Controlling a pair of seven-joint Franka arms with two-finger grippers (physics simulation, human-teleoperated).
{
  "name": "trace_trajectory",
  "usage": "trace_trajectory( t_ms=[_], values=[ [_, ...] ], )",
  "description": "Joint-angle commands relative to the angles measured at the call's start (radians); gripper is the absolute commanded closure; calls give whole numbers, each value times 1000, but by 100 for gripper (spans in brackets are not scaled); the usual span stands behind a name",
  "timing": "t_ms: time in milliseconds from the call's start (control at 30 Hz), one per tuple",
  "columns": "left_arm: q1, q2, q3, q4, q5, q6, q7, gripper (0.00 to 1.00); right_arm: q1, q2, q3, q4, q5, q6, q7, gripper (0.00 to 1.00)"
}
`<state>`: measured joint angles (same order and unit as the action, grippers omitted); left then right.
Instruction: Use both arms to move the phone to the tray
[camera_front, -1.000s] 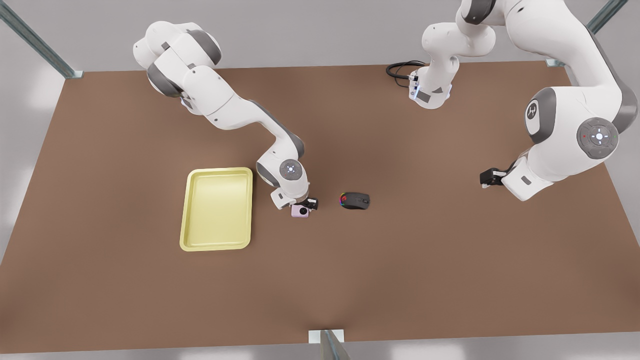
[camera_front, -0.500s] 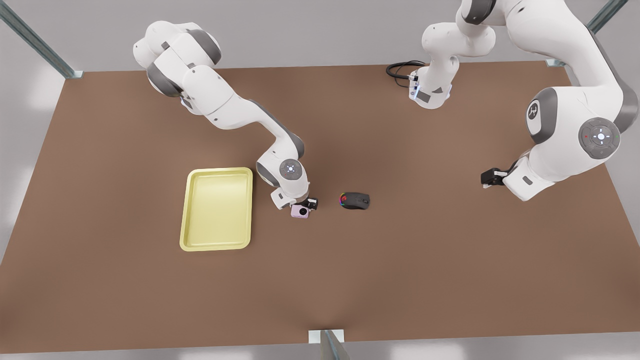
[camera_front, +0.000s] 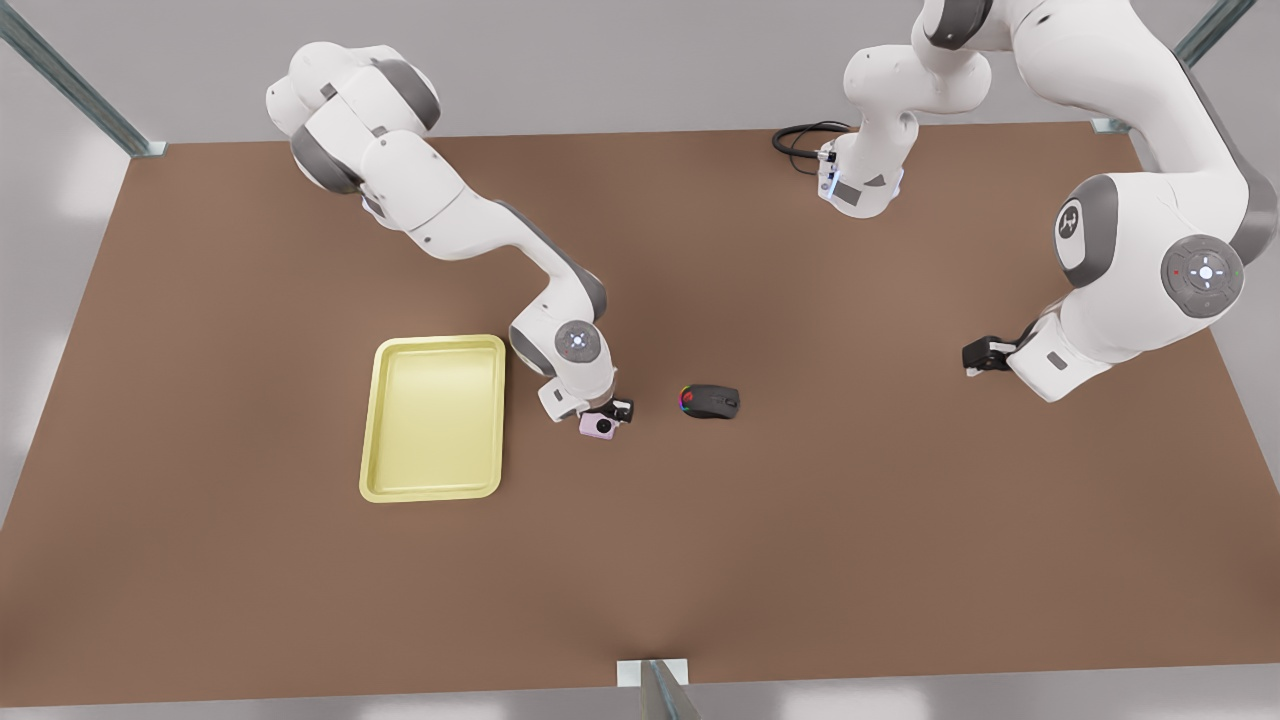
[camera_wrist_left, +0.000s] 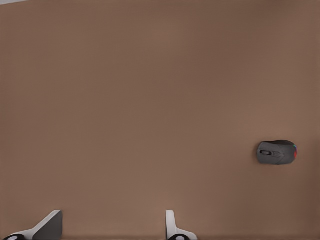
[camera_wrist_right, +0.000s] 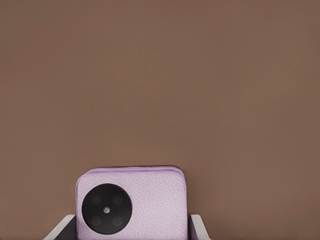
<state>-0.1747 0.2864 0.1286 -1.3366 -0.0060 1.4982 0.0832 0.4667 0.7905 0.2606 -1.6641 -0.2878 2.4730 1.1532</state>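
Observation:
The pale-pink phone (camera_front: 597, 426) has a black camera circle on top and sits just to the right of the tray (camera_front: 440, 342) in the front view. My right gripper (camera_front: 603, 413) is shut on the phone (camera_wrist_right: 145, 200), with one finger (camera_wrist_right: 61, 227) against each side. The pale yellow tray holds nothing. My left gripper (camera_front: 975, 357) waits at the front view's right, well away from the phone. In its wrist view its fingers (camera_wrist_left: 50, 226) stand open over bare table, around nothing.
A black mouse (camera_front: 711, 401) with rainbow lights lies on the brown table (camera_front: 800, 520) a short way right of the phone; it also shows far off as the mouse (camera_wrist_left: 276, 152). A black cable (camera_front: 800, 135) loops at the table's back edge.
My right gripper and the phone have shifted slightly toward the tray. The left arm has barely moved.

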Motion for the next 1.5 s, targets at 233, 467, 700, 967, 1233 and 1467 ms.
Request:
trace_trajectory(
  t_ms=[233,467,700,967,1233,1467],
  values=[
    [1,0,0,0,-2,0,1,0,1,7,0,0,1,7,-9,18],
    [0,0,0,0,-2,0,1,0,1,4,0,1,1,6,-12,21],
    [0,-3,0,0,-2,-1,1,0,-26,-53,2,-11,3,-11,-52,21],
    [-2,-6,0,0,-3,-3,1,0,-372,-387,49,-414,7,-11,-467,21],
    [-2,-3,0,0,-3,-3,1,0,-510,-453,52,-594,9,7,-638,0],
    [-2,-7,0,0,-3,-3,0,0,-447,-554,-26,-130,257,-521,-769,0]
  ],
)
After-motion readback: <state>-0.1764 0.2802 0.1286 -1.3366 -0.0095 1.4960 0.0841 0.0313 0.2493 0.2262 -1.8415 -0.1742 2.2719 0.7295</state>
